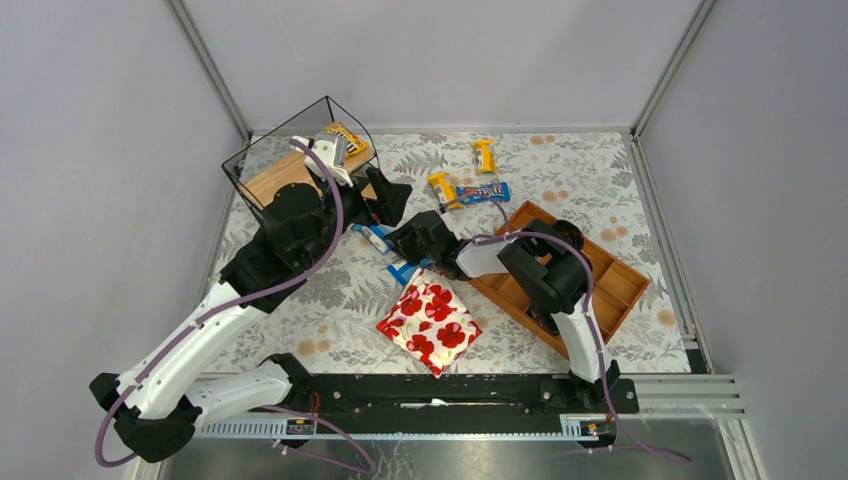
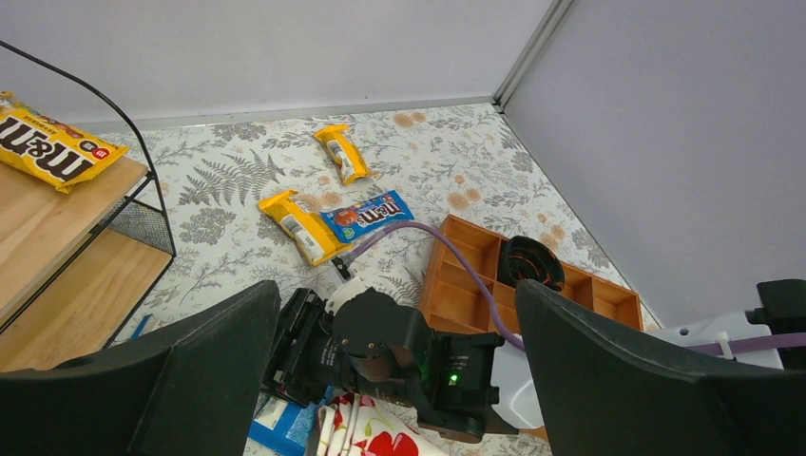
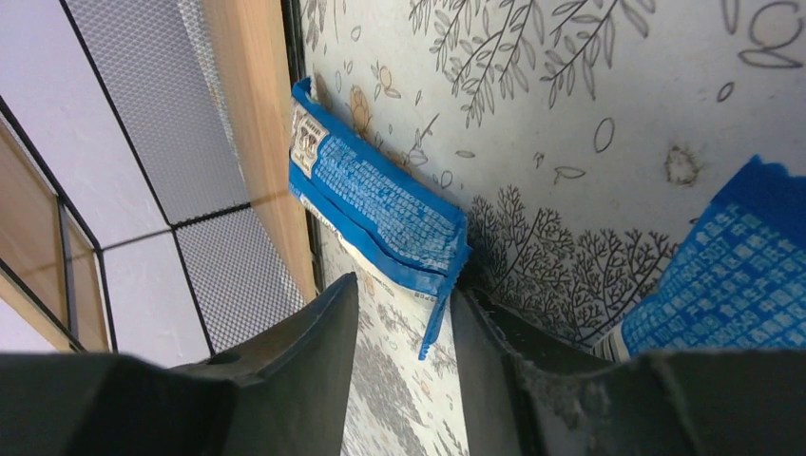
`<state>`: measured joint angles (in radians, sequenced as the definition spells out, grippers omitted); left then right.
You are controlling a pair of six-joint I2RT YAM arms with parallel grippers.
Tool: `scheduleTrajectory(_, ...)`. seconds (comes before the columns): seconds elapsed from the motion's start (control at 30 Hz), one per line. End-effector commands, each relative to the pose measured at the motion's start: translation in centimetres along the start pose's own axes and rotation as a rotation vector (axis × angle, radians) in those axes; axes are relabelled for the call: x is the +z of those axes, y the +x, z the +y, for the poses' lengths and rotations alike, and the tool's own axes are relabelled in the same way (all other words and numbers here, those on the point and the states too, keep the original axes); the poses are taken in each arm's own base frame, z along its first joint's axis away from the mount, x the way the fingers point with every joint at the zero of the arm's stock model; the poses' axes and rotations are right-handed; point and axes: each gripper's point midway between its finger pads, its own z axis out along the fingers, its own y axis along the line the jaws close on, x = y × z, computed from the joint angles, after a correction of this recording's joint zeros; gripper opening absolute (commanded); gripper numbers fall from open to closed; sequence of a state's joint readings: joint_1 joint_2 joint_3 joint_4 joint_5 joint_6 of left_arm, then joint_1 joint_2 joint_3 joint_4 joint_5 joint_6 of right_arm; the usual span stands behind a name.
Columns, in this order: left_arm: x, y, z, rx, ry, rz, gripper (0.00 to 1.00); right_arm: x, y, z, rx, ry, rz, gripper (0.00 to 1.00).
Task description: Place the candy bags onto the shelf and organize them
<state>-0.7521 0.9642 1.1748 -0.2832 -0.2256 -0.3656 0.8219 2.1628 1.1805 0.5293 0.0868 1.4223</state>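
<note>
Nearest, just past the arm bases: a white pouch with red poppies point(image 1: 428, 325), flat on the table point(image 1: 340, 310). Just behind its far corner, a blue bag by the pouch point(image 1: 405, 270), small print up. Next to that, a blue bag at the shelf foot point(image 3: 380, 214), also print side up, far end against the shelf's lowest board. Right fingers point(image 3: 342, 309) down at table level, roughly half spread, astride the near end of that bag: one finger against its crimped edge, a strip of table showing between the other finger and the bag, so not clamped on it. Off to the right, beneath the right arm, a reddish-brown wooden tray point(image 1: 620, 290) with compartments. Left fingers point(image 2: 219, 351) spread fully, holding nothing, hanging above the right arm's wrist, just beside the shelf. Then the shelf point(image 1: 270, 180) itself, at the table's far left: slanted black wire frame, light wooden boards. Up on its top board, a shelved yellow bag point(image 2: 52, 142), lettering up. Further right, well apart from the shelf, a mid-table yellow bag point(image 1: 443, 188) and a face-up blue bag point(image 1: 483, 192), touching at one end. Farthest back, a lone yellow bag point(image 1: 485, 155), near the rear wall.
</note>
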Motion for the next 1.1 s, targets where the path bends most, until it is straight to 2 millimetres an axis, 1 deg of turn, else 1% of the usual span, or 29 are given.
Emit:
scheduleTrajectory(0.0,-0.1,-1.0,-0.4,0.002,0.007,-0.047,0.99,1.0,-0.9,-1.9,0.048,0.035,-0.106,0.41)
scheduleTrajectory(0.07,-0.1,-1.1,-0.4,0.004,0.005,-0.048,0.99,1.0,-1.2,-1.9,0.044,0.027,-0.129,0.36)
scheduleTrajectory(0.17,-0.2,-1.1,-0.5,0.005,0.008,-0.050,0.99,0.8,-1.7,-2.1,0.049,0.007,-0.158,0.24)
scheduleTrajectory(0.23,-0.3,-1.1,-0.6,0.006,0.012,-0.050,0.99,0.6,-1.8,-1.8,0.048,-0.021,-0.163,0.18)
scheduleTrajectory(0.3,-0.3,-1.2,-0.6,0.007,0.010,-0.051,0.99,0.3,-1.9,-0.9,0.036,-0.054,-0.161,0.12)
scheduleTrajectory(0.4,-0.4,-1.2,-0.7,0.008,0.012,-0.050,0.99,-0.1,-1.6,1.5,0.037,-0.128,-0.134,0.00)
scheduleTrajectory(0.5,-0.4,-1.2,-0.7,0.008,0.010,-0.049,0.99,-0.9,-1.3,4.5,0.052,-0.222,-0.106,0.00)
scheduleTrajectory(0.6,-0.5,-1.3,-0.6,0.008,0.008,-0.052,0.99,-1.7,-1.1,7.1,0.078,-0.305,-0.078,0.00)
scheduleTrajectory(0.8,-0.8,-1.6,-0.7,0.006,0.010,-0.061,0.99,-2.3,0.0,12.1,0.123,-0.455,0.009,0.00)
scheduleTrajectory(0.93,-1.1,-2.0,-0.6,0.007,0.007,-0.076,0.99,-3.1,0.0,14.6,0.132,-0.512,0.024,0.00)
scheduleTrajectory(1.07,-1.5,-2.4,-0.7,0.005,0.013,-0.082,0.99,-3.5,0.1,16.5,0.133,-0.555,0.037,0.00)
